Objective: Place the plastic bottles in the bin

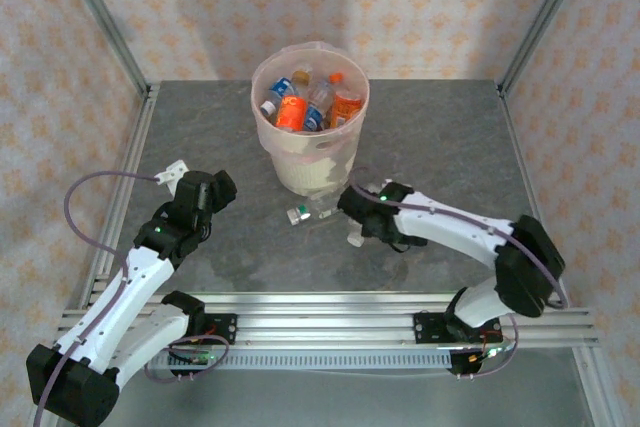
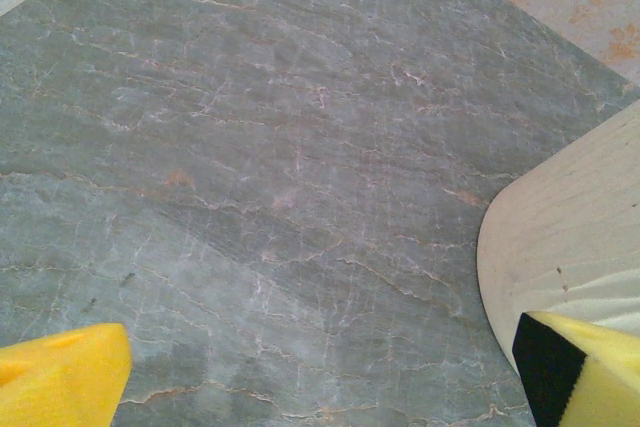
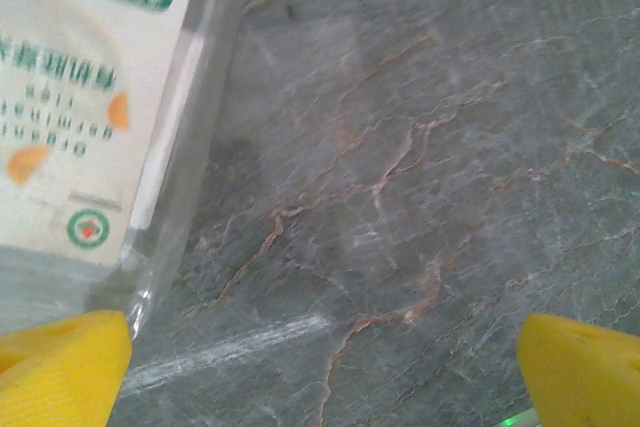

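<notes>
Yellow foam pads (image 3: 60,367) tip the right gripper (image 3: 320,372), and in the right wrist view they stand wide apart, with bare grey marbled table (image 3: 420,147) between them. Close by one pad lies a clear plastic bottle (image 3: 90,97) with a white label printed in green and orange; whether pad and bottle touch cannot be told. From above, the right gripper (image 1: 350,203) sits low over the table on the near side of the bin (image 1: 300,162), and the lying bottle (image 1: 300,214) is just beside its tip, close to the bin's foot. The left gripper (image 2: 320,377) is likewise spread, its yellow pads (image 2: 55,382) far apart over bare table, and the cream wall of the bin (image 2: 570,217) shows near one of them. In the top view the left gripper (image 1: 220,189) hovers to the bin's left, apart from it. The bin, cream with a pink liner, stands upright mid-table, and inside it lie several bottles (image 1: 305,102) with orange, blue and red labels.
</notes>
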Controlling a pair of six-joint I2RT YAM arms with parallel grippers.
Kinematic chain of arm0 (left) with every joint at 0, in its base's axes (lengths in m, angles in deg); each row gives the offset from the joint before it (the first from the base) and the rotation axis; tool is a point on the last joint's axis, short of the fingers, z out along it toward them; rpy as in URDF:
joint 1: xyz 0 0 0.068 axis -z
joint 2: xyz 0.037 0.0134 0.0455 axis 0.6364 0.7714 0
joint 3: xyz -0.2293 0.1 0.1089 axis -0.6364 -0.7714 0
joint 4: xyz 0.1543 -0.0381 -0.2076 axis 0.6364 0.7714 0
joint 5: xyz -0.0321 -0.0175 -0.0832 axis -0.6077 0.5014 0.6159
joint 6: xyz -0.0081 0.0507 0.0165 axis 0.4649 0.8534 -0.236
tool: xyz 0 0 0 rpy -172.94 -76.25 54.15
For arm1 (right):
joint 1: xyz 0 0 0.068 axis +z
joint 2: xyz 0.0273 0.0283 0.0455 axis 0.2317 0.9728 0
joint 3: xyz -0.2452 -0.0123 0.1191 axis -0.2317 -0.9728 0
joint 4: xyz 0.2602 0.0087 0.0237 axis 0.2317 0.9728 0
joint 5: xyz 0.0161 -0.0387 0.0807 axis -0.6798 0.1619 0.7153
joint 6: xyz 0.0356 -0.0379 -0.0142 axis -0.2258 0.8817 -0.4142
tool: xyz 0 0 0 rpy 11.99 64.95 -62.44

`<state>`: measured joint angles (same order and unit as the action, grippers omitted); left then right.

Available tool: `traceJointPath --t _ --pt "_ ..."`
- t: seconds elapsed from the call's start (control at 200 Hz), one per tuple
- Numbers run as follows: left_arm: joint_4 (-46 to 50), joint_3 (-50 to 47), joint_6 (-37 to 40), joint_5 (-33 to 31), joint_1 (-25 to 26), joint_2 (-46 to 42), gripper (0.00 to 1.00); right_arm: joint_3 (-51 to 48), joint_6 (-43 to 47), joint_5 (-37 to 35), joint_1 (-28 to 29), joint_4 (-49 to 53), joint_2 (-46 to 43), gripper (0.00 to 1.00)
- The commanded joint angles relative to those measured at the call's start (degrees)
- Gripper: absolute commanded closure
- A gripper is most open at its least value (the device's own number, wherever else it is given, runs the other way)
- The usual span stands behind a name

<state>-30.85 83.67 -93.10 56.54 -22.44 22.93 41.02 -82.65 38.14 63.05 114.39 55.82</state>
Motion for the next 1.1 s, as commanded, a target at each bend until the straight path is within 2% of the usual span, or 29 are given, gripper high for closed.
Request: traceJointPath --t 0.0,0.18,0.51,1.096 --pt "1.9 0.9 -1.0 -2.8 -0.7 0.2 0.0 -0.5 -0.8 0.2 -2.0 -0.9 -4.9 0.01" --pt "1.8 1.1 -0.9 -3.0 -0.7 0.5 0.0 0.5 -1.2 5.8 -2.4 -10.2 -5.9 0.01" --pt "1.7 1.4 0.1 -3.3 -0.7 1.8 0.0 0.3 -2.2 10.7 -4.5 -21.2 2.1 0.01" --pt "1.0 0.9 0.0 -2.9 -0.7 2.5 0.0 -3.1 0.4 14.3 -9.2 -28.0 8.4 0.01"
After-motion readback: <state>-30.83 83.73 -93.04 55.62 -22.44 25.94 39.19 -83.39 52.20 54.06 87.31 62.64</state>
